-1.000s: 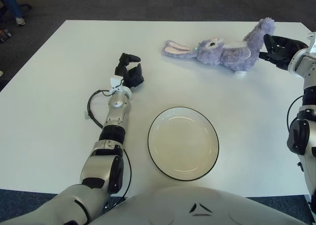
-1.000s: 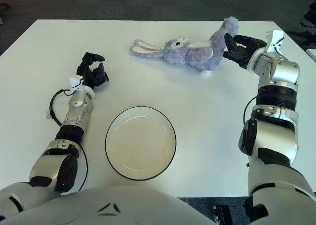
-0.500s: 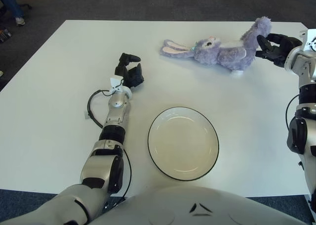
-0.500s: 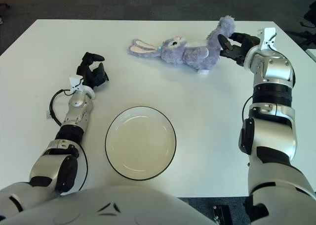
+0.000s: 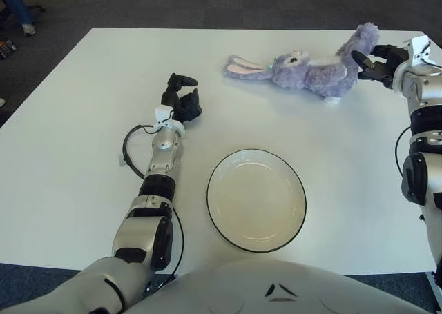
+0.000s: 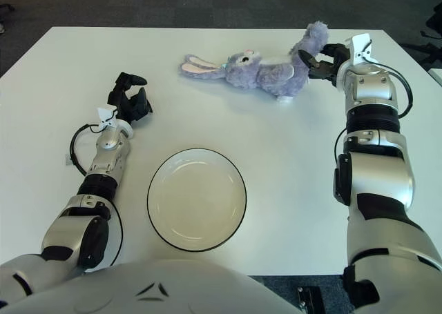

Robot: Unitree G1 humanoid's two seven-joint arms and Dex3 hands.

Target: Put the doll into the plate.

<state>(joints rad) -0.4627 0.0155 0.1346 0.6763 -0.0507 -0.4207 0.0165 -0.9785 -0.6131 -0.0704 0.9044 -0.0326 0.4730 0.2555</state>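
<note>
**Doll reached, not lifted**

My right hand [image 6: 324, 57] is at the leg of the purple plush rabbit doll [image 6: 259, 67], black fingers [image 5: 366, 60] still open beside it; there's no hold yet. The doll lies on the white table [image 5: 69, 134] at the far side, well apart from the empty white black-rimmed plate [image 5: 256, 199]. Lift and carry remain. My left hand [image 5: 181, 99] shows left of the plate, fingers curled, holding nothing.

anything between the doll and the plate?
No. Only bare white table separates the doll from the plate; both eye views show it. The right hand is at the doll's raised leg.
</note>
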